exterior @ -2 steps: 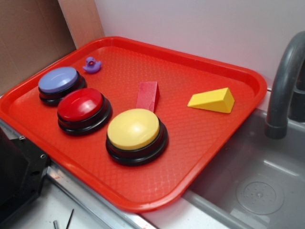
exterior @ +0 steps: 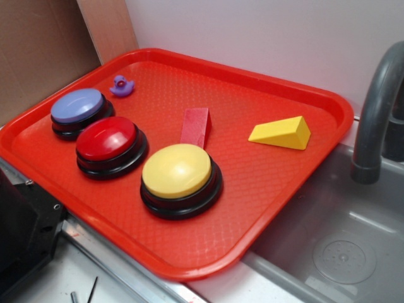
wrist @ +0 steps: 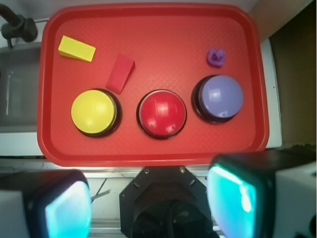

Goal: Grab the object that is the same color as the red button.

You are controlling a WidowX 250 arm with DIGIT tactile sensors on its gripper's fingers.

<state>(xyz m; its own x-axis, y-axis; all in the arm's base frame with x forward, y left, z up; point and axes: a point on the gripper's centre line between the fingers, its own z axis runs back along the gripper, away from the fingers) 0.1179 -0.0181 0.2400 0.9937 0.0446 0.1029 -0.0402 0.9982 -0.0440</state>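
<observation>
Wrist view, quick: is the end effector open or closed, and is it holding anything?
End effector: open, fingers spread wide, holding nothing; it sits short of the tray's near edge, well clear of the red wedge.

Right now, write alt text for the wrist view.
A red tray seen from above holds three dome buttons in a row: yellow button, red button, purple button. Beyond them lie a red wedge, yellow wedge and small purple duck. The open jaws frame the bottom edge.

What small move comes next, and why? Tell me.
Probably carry the gripper forward over the tray and a little toward the red wedge. It sits open, short of the tray's near edge, and the wedge lies beyond the yellow button, matching the red button.
</observation>
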